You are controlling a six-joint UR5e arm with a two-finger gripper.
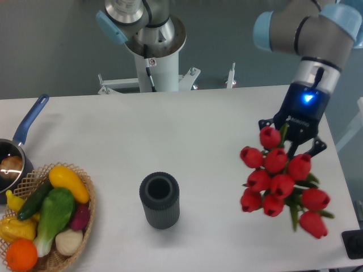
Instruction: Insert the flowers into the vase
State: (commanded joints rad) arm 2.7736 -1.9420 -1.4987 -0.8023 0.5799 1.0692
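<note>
The flowers (279, 181), a bunch of red tulips with green stems, hang at the right side above the table, buds toward the camera. My gripper (290, 140) is shut on the flowers' stems just behind the buds; the stems are mostly hidden by the blooms. The vase (160, 200), dark grey and ribbed, stands upright near the table's front centre, well to the left of the bunch, its round mouth open.
A wicker basket (85, 212) of toy vegetables and fruit sits at the front left. Behind it a blue-handled pan (22, 133) lies at the left edge. The arm's white base (153, 51) stands at the back. A dark object (354, 245) shows at the lower right corner.
</note>
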